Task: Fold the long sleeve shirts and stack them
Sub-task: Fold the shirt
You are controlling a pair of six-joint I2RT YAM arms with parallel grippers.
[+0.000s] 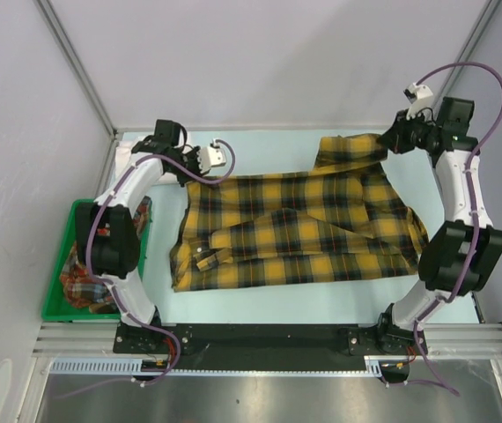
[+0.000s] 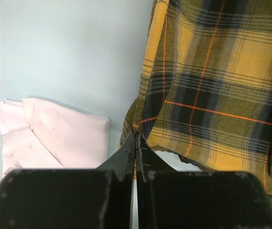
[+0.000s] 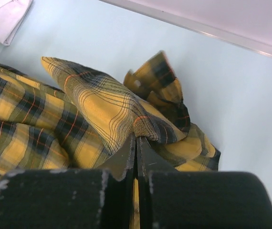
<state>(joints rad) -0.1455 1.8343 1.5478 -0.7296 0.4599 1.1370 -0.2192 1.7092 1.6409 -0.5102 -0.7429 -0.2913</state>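
Our left gripper and right gripper were clamped on the yellow-and-black plaid cloth shirt at ten and one o'clock.

You have yellow-and-black plaid cloth shirt mid pale blue table | folded white cloth shirt far-left, just beside it | green plastic bin near-left, red-orange plaid shirt inside.

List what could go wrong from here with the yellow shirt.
1. The left gripper pinches only a thin edge of the yellow shirt; the cloth might slip out under pull.
2. The folded white shirt lies close beside that gripper; a sweep could drag it open.
3. Cloth is bunched at the right gripper, so the fold may come out creased.
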